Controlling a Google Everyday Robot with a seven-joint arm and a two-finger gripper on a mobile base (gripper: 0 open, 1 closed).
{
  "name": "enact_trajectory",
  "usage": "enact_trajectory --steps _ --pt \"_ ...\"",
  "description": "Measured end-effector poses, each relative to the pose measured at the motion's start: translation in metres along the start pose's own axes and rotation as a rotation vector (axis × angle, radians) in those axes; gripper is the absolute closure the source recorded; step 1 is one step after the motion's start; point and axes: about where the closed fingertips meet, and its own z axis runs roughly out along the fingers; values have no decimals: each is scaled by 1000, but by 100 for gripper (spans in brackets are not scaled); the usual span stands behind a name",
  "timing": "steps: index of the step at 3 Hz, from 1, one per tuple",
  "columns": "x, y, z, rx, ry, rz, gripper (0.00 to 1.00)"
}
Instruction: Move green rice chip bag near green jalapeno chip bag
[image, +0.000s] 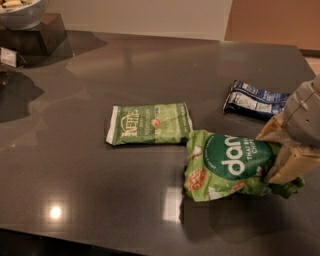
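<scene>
A dark grey table (90, 170) fills the frame, with a pale wall behind it and a bowl (20, 11) on a dark block (37, 37) in the upper left corner. The green jalapeno chip bag (150, 124) lies flat near the middle of the table, and a dark blue bag (255, 99) lies to the upper right, well apart from it. The green rice chip bag (227, 165) sits in the lower right; its upper left corner reaches the jalapeno bag's lower right corner, though I cannot tell if the two touch. The gripper (274, 156) comes in from the right edge, and its two cream fingers (290, 164) are closed on the rice bag's right end, one above and one below

The carrying step looks all but finished, since the rice bag is already right beside its target. The next move seems to call for settling the bag on top of the jalapeno bag, opening the gripper, and pulling back to the right without dragging the bag along or nudging the jalapeno bag
</scene>
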Motion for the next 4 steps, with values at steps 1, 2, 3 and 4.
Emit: enact_trajectory --steps 1,2,3,4 --pt "-35 -14 -3 20 -21 13 100" --pt "-64 -26 2 50 -51 78 100" --pt "-88 -50 9 114 -73 190 100" --pt "-105 -69 15 155 -81 270 87"
